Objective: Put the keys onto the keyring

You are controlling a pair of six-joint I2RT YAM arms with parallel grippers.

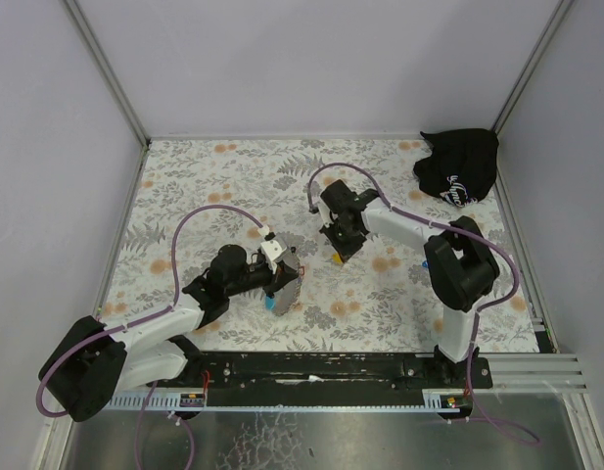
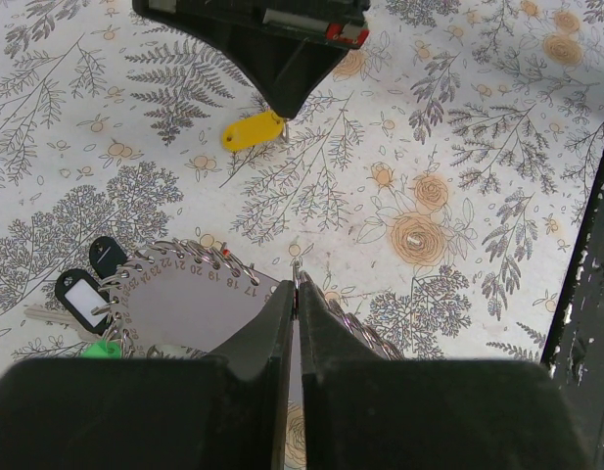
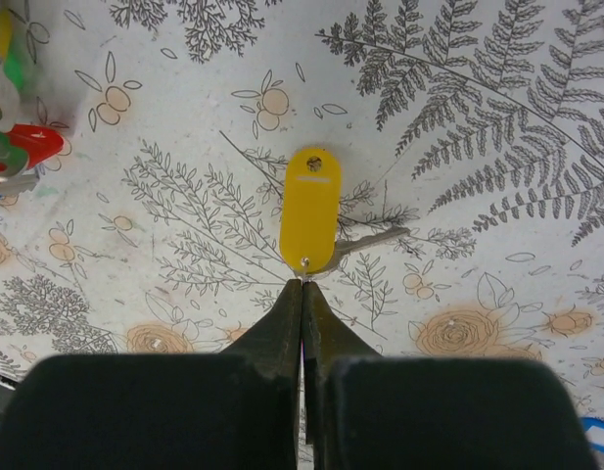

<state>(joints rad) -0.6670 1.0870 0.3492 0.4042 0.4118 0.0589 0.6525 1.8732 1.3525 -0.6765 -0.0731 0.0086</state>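
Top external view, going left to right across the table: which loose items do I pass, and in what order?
keyring bundle → yellow-tagged key → small blue key → black cloth bag

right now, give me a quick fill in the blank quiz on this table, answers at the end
1. The key tag at the right gripper tips is ____.
2. The cloth bag in the far right corner is ____.
3. The numbered grey plate of the keyring shows in the ____ wrist view.
4. The left gripper, like the right, is ____.
Missing words: yellow; black; left; shut.
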